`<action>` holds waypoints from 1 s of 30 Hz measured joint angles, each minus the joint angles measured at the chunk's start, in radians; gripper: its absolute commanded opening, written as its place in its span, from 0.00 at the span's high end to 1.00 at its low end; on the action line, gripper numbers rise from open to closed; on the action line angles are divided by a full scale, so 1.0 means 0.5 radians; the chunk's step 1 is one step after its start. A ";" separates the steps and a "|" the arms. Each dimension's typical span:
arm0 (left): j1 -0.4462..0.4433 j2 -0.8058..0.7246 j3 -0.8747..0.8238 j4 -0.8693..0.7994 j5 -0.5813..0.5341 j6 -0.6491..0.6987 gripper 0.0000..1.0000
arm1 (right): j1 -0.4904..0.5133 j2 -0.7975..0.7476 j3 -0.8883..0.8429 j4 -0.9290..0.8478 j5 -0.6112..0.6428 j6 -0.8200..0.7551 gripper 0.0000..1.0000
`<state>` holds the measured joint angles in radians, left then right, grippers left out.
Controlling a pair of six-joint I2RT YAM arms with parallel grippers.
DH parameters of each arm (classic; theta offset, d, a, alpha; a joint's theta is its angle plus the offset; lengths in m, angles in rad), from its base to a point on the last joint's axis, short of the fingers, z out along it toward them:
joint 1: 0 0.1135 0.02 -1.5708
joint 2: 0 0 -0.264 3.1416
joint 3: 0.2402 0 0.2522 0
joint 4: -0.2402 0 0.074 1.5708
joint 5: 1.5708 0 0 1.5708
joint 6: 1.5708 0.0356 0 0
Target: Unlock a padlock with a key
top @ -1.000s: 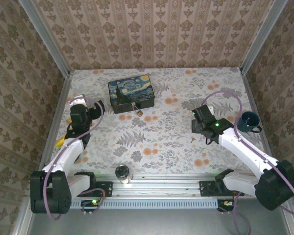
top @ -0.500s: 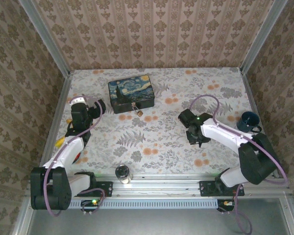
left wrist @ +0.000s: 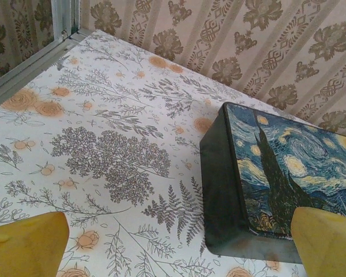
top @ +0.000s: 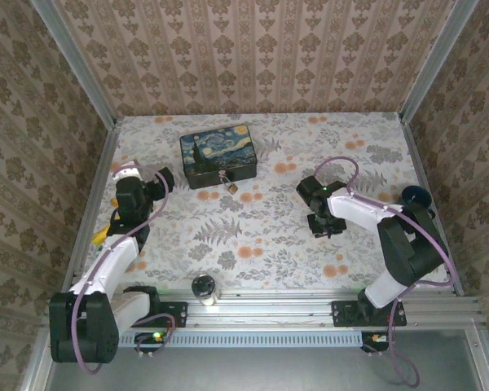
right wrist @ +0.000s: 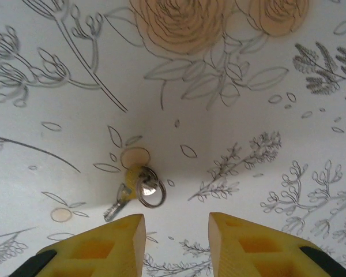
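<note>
Now | key diagonal, blade lower-left in right wrist view | left jaws, right jaws apart, empty

Damask-patterned beige walls enclose a floral-printed worktop on three sides, with metal rails at the corners; lighting seems soft, even.

Brass padlock at tin's front, ringed key lying flat
</note>
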<state>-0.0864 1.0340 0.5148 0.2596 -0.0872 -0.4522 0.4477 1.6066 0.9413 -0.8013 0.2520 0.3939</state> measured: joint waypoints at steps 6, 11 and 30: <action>0.000 -0.030 -0.004 -0.063 -0.067 0.000 0.00 | -0.010 0.048 0.027 0.046 -0.053 -0.036 0.68; 0.004 -0.048 -0.021 -0.101 -0.101 0.001 0.00 | -0.023 0.089 0.027 0.067 -0.067 -0.049 0.69; 0.008 -0.195 -0.034 -0.127 -0.105 0.006 0.00 | -0.143 0.128 0.027 0.073 -0.176 -0.047 1.00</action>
<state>-0.0826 0.9363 0.4976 0.1963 -0.1394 -0.4492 0.3763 1.6707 0.9546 -0.7647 0.1638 0.3702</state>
